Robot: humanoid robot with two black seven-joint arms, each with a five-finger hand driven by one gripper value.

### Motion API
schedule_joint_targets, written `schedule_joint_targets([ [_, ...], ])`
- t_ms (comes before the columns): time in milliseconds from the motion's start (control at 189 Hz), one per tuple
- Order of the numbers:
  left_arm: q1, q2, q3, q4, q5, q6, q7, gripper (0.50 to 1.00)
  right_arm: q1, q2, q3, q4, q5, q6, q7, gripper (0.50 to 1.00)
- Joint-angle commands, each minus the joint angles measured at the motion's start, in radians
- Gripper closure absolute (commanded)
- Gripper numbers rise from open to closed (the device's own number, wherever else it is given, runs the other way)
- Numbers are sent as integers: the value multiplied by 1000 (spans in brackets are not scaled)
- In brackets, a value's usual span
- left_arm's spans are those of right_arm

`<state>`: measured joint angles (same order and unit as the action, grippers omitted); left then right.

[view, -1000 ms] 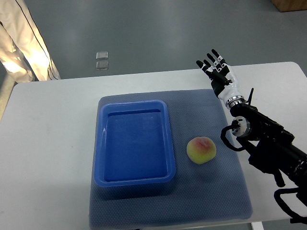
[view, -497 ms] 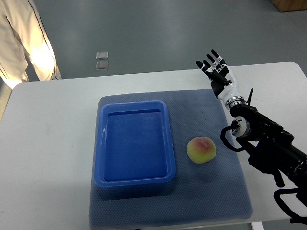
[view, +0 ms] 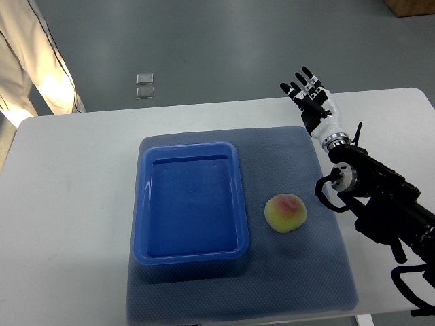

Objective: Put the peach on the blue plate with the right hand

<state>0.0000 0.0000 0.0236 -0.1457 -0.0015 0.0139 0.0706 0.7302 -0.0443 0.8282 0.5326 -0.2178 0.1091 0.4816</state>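
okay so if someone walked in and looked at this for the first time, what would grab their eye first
Probably the big blue plate, a deep rectangular tray on the grey mat at the table's centre, empty. Next the peach, alone on the mat just right of it. Then the right hand, fingers spread, raised over the table's far right edge, well away from the peach.

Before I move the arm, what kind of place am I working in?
Probably a lab or test room: a plain white table on a bare grey floor, a staged mat with one peach, and a pale curtain hanging nearby.
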Motion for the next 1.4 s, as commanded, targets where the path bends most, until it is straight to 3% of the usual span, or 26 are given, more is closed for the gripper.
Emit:
schedule_joint_targets([
  [0,0,0,1,0,0,1,0,500,0,-14,-1,13,0,0,0,570],
  [180,0,0,1,0,0,0,0,500,0,-43,-8,41,0,0,0,570],
  [370,0,0,3,0,0,0,0,500,24,-154,-26,142,-20,-63,-5,570],
  [709,-2,0,1,0,0,0,0,500,51,-284,-93,190,-115,-68,-8,570],
  [947,-3,0,-1,-2,0,0,0,500,95,-378,-218,231,-279,-65,-8,570],
  [963,-8,0,1,-3,0,0,0,500,110,-431,-277,268,-362,-57,-8,570],
  [1127,-12,0,-1,-3,0,0,0,500,141,-555,-359,398,-491,-57,-12,570],
  [1397,-18,0,3,0,0,0,0,500,222,-626,-425,457,-713,-14,-43,570],
])
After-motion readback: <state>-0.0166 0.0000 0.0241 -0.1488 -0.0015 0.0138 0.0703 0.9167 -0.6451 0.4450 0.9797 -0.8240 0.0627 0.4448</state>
